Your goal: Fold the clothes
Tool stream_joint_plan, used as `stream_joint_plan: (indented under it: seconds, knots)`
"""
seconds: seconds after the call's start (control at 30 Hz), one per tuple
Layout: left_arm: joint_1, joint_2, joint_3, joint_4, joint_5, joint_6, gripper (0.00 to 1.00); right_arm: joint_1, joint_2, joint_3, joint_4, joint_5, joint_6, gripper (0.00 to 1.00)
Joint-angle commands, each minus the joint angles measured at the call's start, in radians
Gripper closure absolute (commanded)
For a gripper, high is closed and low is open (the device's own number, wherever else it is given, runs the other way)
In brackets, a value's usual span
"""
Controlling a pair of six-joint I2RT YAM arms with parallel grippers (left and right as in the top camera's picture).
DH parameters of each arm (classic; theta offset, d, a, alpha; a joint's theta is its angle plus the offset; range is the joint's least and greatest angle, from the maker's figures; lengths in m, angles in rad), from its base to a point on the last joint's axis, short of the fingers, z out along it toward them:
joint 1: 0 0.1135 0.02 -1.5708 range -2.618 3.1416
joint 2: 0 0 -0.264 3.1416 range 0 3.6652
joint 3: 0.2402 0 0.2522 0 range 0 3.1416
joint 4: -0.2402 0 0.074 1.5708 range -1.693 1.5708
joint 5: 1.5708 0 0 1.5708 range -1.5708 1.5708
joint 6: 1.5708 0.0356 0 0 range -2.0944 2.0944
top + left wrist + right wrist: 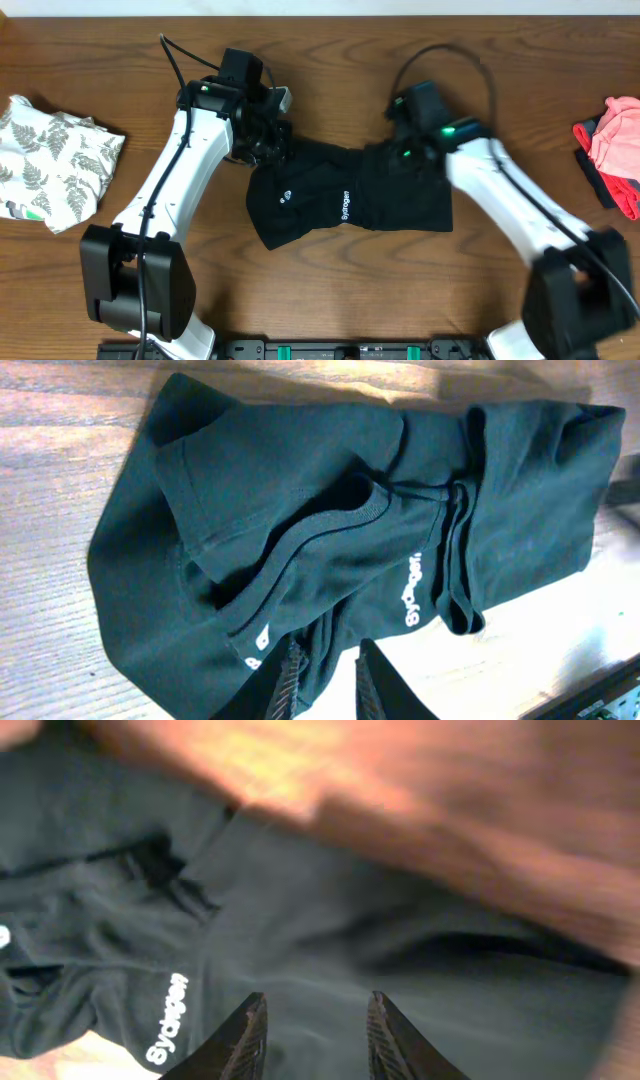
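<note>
A black garment (340, 200) with small white logos lies crumpled in the middle of the table, one of the clothes. My left gripper (272, 145) is at its far left corner. In the left wrist view the garment (330, 530) fills the frame and the gripper (330, 680) is open, the cloth lying well below its fingers, with a bright gap between them. My right gripper (405, 150) hovers over the far right part. In the right wrist view it (315, 1025) is open above the smooth black cloth (400, 940), with nothing between the fingers.
A white fern-print piece (55, 165) lies bunched at the left edge of the table. A pink piece on a black one with red trim (615, 150) sits at the right edge. Bare wood (330, 60) shows behind the arms.
</note>
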Motion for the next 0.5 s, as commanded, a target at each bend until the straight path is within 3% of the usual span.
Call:
stream_joint_plan:
  seconds: [0.0,0.13,0.27,0.47]
  knots:
    - [0.000,0.021,-0.010,-0.003,-0.034,0.004,0.66,-0.055,-0.011,0.011,-0.043,0.042,0.020,0.68]
    - [0.000,0.042,-0.047,0.015,-0.076,0.004,0.57,-0.097,0.039,-0.017,-0.093,0.043,0.019,0.68]
    - [0.001,0.050,-0.098,0.048,-0.103,0.003,0.54,-0.099,0.106,-0.036,-0.100,0.043,0.019,0.69]
    - [0.014,0.060,-0.154,0.071,-0.277,-0.072,0.50,-0.095,0.171,-0.045,-0.100,0.040,0.019,0.70]
